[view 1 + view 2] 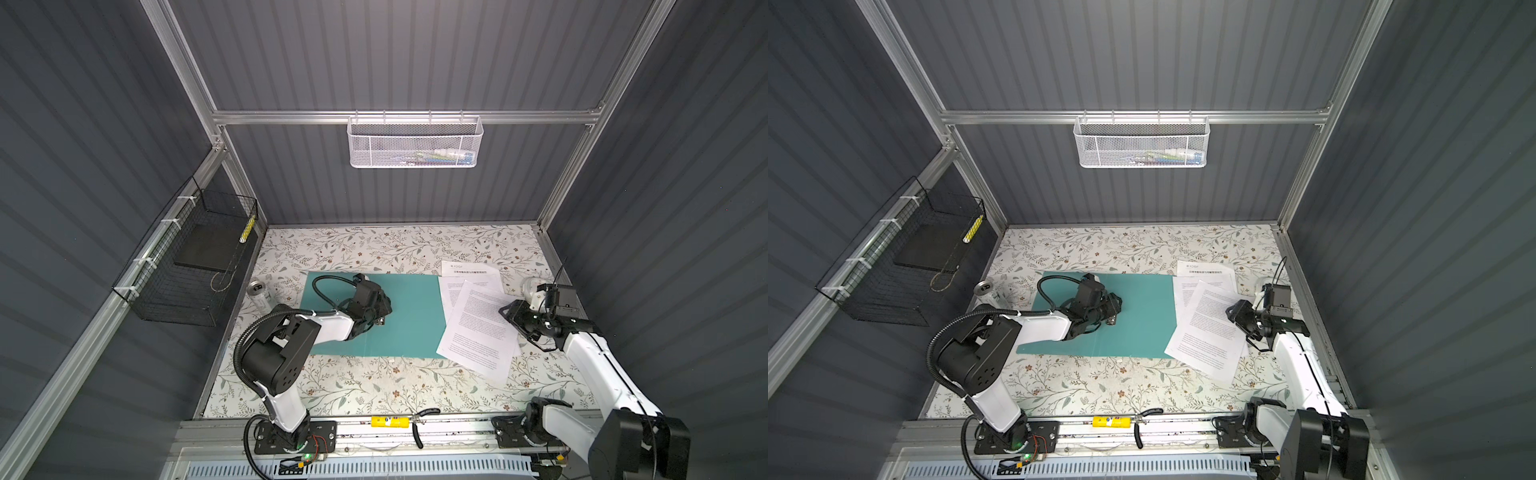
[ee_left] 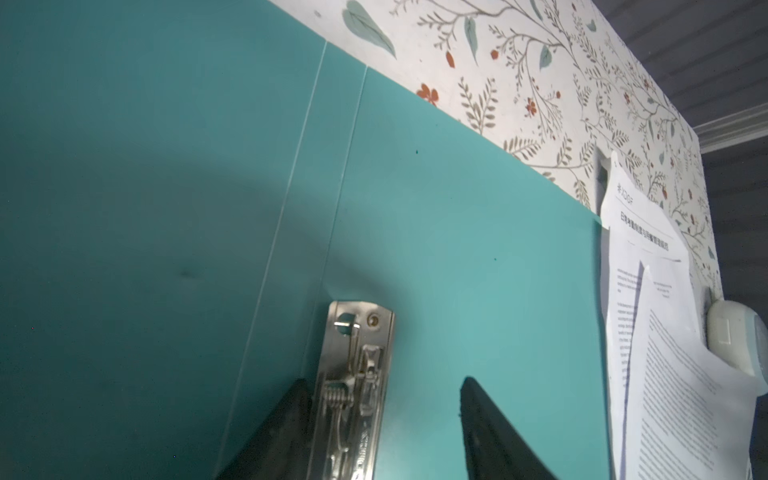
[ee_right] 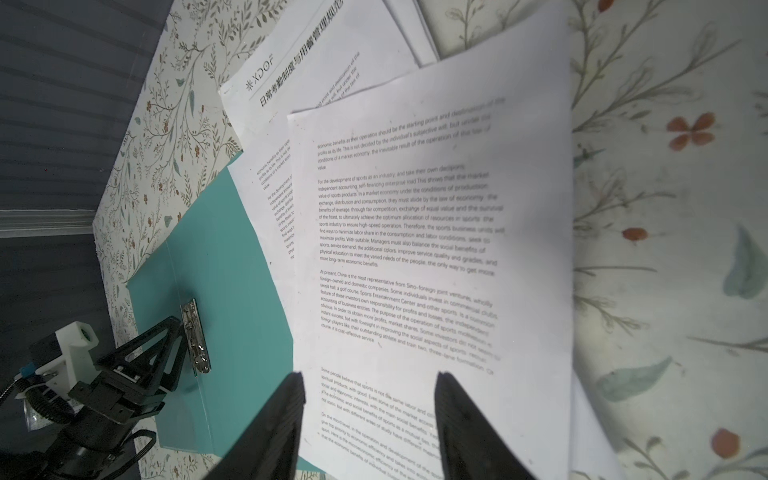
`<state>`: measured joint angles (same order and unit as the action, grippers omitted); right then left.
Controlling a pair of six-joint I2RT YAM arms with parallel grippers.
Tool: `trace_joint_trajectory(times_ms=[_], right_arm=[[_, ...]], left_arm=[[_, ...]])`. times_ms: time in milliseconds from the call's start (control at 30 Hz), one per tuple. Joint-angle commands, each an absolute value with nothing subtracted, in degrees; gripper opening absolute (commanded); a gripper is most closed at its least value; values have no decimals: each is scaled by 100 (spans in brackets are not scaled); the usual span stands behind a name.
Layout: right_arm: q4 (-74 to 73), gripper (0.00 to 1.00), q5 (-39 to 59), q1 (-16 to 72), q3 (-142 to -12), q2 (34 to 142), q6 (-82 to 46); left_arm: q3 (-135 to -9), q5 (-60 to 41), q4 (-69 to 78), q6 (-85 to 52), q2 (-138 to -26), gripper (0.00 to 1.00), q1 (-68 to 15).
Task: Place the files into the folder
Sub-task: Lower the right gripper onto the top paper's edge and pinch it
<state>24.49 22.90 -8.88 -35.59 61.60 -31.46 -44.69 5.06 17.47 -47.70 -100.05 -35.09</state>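
Note:
The teal folder (image 1: 411, 316) (image 1: 1142, 316) lies open and flat on the table, its metal clip bar (image 2: 357, 374) (image 3: 195, 336) along the inner spine. My left gripper (image 1: 380, 320) (image 2: 385, 380) hangs low over the spine, open, with the clip bar between its jaws and close against one finger. The files (image 1: 478, 328) (image 1: 1208, 328) (image 3: 415, 228) are white printed sheets fanned out, overlapping the folder's right edge; a sheet with a headed title (image 1: 469, 270) lies underneath. My right gripper (image 1: 513, 313) (image 3: 369, 376) hovers open above the top sheet, holding nothing.
A drinks can (image 1: 259, 293) stands left of the folder. A white rounded object (image 1: 530, 286) sits by the files near the right wall. A black wire basket (image 1: 187, 270) hangs on the left wall and a white mesh basket (image 1: 415, 143) on the back rail. Pliers (image 1: 419, 424) lie on the front rail.

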Motion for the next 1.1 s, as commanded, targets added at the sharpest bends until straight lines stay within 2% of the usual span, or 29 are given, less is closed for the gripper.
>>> trace_joint_trajectory(times_ms=[0,267,533,833,1067], right_arm=[[2373,54,2416,-940,-3403,6255,-3121],[2546,54,1593,-1431,-3250,6201,-3082],[2443,58,1310,-2149,-3261,6199,-3004],[2377,56,1421,-2300,-3273,6372,-2810],[1931,51,1311,-2302,-3158,6634,-2950]], left_arm=[[-4642,392,1784,-4957,-10255,59,-3646],[-4538,607,1758,-5015,-10140,61,-3637],[-4960,594,1262,-4324,-9595,86,-3635],[-5273,298,1116,-3862,-9454,88,-3544],[-5243,40,1295,-3858,-9561,87,-3445]])
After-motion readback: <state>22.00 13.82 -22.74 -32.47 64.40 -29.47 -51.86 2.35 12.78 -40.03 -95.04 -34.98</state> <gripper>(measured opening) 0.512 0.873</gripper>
